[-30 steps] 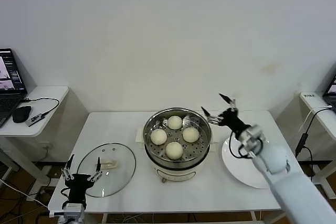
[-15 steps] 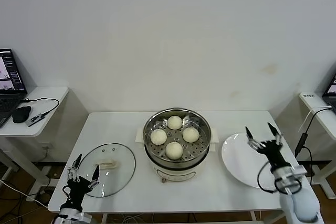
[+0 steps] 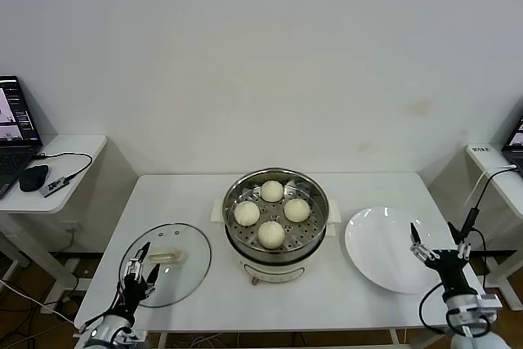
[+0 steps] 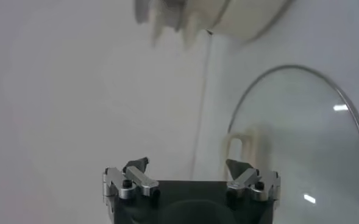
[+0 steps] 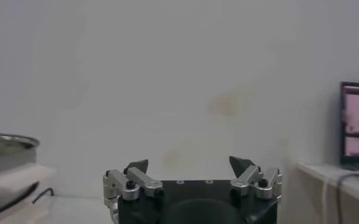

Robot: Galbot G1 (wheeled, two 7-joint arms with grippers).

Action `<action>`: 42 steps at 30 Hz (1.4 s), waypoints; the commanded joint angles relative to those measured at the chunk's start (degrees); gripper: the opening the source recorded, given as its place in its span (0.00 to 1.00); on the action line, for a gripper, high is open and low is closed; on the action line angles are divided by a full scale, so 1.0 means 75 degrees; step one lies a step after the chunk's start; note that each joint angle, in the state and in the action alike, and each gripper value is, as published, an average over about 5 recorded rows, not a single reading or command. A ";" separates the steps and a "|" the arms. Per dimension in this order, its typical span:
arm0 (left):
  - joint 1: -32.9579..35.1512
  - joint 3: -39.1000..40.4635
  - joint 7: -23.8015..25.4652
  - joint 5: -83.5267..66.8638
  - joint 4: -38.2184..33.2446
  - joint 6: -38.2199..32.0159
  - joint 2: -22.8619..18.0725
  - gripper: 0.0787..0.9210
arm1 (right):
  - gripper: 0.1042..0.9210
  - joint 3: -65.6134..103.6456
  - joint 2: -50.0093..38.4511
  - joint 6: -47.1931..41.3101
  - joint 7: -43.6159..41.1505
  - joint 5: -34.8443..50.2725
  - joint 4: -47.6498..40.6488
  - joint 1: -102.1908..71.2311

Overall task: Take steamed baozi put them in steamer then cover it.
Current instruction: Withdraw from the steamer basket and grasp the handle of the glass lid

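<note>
**Four buns in the steamer, glass lid lying on the desk, both pincers wide and empty**

The steamer (image 3: 276,212) stands near the middle of the white desk (image 3: 368,300), its shiny steel basket resting on a cream-white pot base. Inside the basket sit the four steamed baozi (image 3: 270,234), spread in a loose diamond: one toward the wall, one toward the robot, and one on each side. The basket is uncovered.

The cover (image 3: 173,261), a clear glass lid with a metal rim and a pale bar handle at its centre, lies flat on the desk to the steamer's left, close to it but apart from it. The left pincer (image 3: 140,270) is low at the near left edge of the desk, over the near rim of the lid, with its fingers spread wide and nothing between them. In the left wrist view the same pincer (image 4: 186,165) is open, with the glass lid (image 4: 301,146) ahead of it.

A flat white plate (image 3: 384,249) lies on the desk to the steamer's right. The right pincer (image 3: 438,244) is at the near right corner, just beside the plate's outer edge, fingers pointing up and wide apart, holding nothing. The right wrist view shows that pincer (image 5: 189,163) open against the bare wall, with the steamer's rim (image 5: 8,143) off to one side.
</note>
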 commanded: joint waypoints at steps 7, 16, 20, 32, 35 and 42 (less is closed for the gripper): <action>-0.1668 0.0372 0.0196 0.0828 0.1351 -0.0009 0.0174 0.88 | 0.88 0.0369 0.0412 0.0122 -0.0052 -0.0153 0.0064 -0.0484; -0.1971 0.0540 0.0294 0.0763 0.1576 0.0051 -0.0073 0.88 | 0.88 0.0304 0.0495 0.0125 -0.0072 -0.0210 0.0041 -0.0451; -0.2012 0.0540 0.0237 0.0717 0.1697 0.0042 -0.0187 0.88 | 0.88 0.0250 0.0516 0.0129 -0.0077 -0.0238 0.0015 -0.0433; -0.1865 0.0449 0.0108 0.0656 0.1716 0.0011 -0.0280 0.64 | 0.88 0.0078 0.0542 0.0133 -0.0087 -0.0278 0.0011 -0.0361; -0.1802 0.0419 0.0022 0.0630 0.1683 -0.0012 -0.0296 0.54 | 0.88 0.0040 0.0541 0.0135 -0.0090 -0.0290 0.0022 -0.0352; -0.1602 0.0354 -0.0248 0.0599 0.1412 -0.0062 -0.0298 0.30 | 0.88 -0.0074 0.0492 0.0147 -0.0099 -0.0314 0.0050 -0.0357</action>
